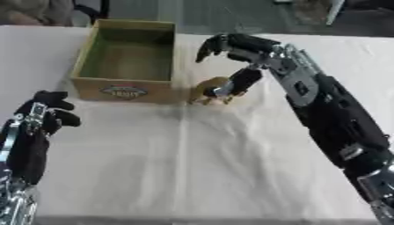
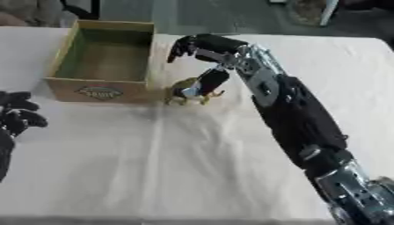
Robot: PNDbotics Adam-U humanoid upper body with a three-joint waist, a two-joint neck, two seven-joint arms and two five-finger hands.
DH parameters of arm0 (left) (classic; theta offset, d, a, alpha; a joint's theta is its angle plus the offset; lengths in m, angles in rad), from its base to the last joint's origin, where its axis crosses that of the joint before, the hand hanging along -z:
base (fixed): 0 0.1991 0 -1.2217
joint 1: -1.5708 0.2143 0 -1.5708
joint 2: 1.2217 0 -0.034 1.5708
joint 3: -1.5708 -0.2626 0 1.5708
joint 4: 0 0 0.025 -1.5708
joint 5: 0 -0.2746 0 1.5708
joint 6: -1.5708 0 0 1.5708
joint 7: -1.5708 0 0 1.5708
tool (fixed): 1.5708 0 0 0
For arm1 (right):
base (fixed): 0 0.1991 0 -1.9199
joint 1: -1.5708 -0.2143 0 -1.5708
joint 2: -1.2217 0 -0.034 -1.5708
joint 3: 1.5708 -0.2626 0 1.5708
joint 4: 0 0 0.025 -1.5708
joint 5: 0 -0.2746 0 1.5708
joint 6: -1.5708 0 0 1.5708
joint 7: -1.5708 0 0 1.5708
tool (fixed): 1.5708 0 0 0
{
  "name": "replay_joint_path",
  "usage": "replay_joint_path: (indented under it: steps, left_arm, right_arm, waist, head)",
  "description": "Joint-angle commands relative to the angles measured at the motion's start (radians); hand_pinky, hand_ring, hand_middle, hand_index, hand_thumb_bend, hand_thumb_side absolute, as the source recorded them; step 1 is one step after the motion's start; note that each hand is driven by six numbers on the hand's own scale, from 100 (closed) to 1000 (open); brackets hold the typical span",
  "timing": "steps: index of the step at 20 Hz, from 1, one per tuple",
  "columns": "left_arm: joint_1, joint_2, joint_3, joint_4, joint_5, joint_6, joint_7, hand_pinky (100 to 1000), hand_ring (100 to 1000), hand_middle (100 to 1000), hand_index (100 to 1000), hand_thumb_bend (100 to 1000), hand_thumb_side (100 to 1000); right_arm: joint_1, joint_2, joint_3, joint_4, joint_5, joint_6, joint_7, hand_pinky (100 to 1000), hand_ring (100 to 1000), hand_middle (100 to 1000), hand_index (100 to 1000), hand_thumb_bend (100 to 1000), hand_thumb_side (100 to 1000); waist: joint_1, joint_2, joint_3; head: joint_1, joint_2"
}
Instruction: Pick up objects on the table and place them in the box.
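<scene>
The right robot hand (image 1: 231, 48) reaches over a small yellow-brown toy animal (image 1: 209, 91) standing on the white-clothed desk (image 1: 192, 162) just beside the open cardboard box (image 1: 127, 59), thumb above the toy, fingers curled above it; the left robot hand (image 1: 42, 115) rests half-curled, holding nothing, near the desk's left edge.
</scene>
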Motion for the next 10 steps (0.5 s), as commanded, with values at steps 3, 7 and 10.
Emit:
replay_joint_path:
  steps: [3,7,10]
  left_arm:
    - [-0.006,0.013,-0.003,-0.017,0.003,0.000,-0.004,576,511,535,707,100,723]
    - [-0.006,0.012,-0.004,-0.017,0.003,0.000,-0.005,576,511,535,707,100,723]
    - [-0.007,0.012,-0.005,-0.018,0.003,0.000,-0.006,576,511,535,707,100,722]
  right_arm:
    - [-0.039,0.007,-0.029,0.074,0.089,-0.009,-0.055,773,813,766,805,439,490]
    - [-0.050,0.015,-0.038,0.117,0.138,-0.014,-0.085,776,812,761,805,444,509]
    - [-0.054,0.021,-0.041,0.142,0.181,-0.016,-0.104,781,815,762,804,451,526]
  waist:
    - [0.006,-0.020,0.000]
    - [0.008,-0.020,0.000]
    - [0.010,-0.021,0.000]
  head:
    - [0.000,0.001]
    - [-0.001,0.002]
    - [-0.002,0.002]
